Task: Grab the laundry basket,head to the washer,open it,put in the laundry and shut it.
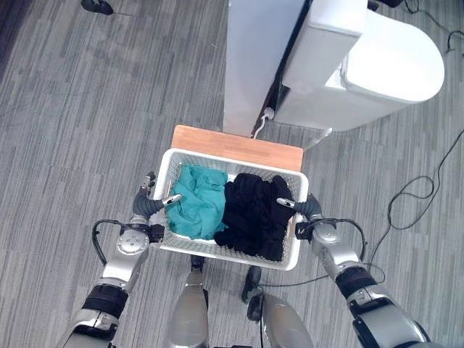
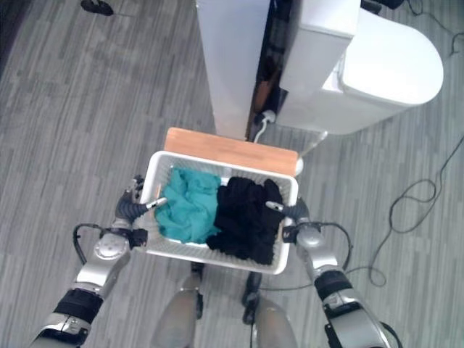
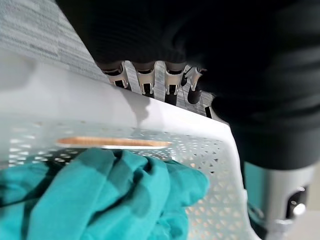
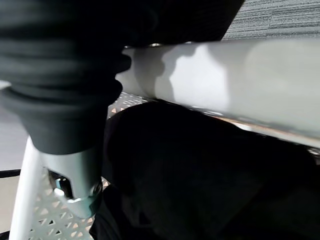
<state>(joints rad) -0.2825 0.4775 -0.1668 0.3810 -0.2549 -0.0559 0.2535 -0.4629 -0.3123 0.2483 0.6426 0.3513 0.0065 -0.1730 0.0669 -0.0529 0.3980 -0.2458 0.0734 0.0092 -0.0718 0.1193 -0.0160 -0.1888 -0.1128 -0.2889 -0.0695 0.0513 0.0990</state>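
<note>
Between both hands: laundry basket (image 1: 177, 161); left hand (image 1: 148, 205), right hand (image 1: 303, 209) each open round side rim.

wooden stool (image 1: 239, 146) | white pillar (image 1: 259, 58) | grey carpet (image 1: 87, 109)

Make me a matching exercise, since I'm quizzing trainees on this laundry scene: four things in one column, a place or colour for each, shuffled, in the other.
Things:
1. teal cloth
2. black clothes
3. wooden stool
4. left hand

Places or colours:
A. on the rim at the basket's left end
B. in the basket's right half
C. under the basket's far edge, before the white panel
D. in the basket's left half

Pairs: 1-D, 2-B, 3-C, 4-A. The laundry basket is white, and the right hand is at its right end.
</note>
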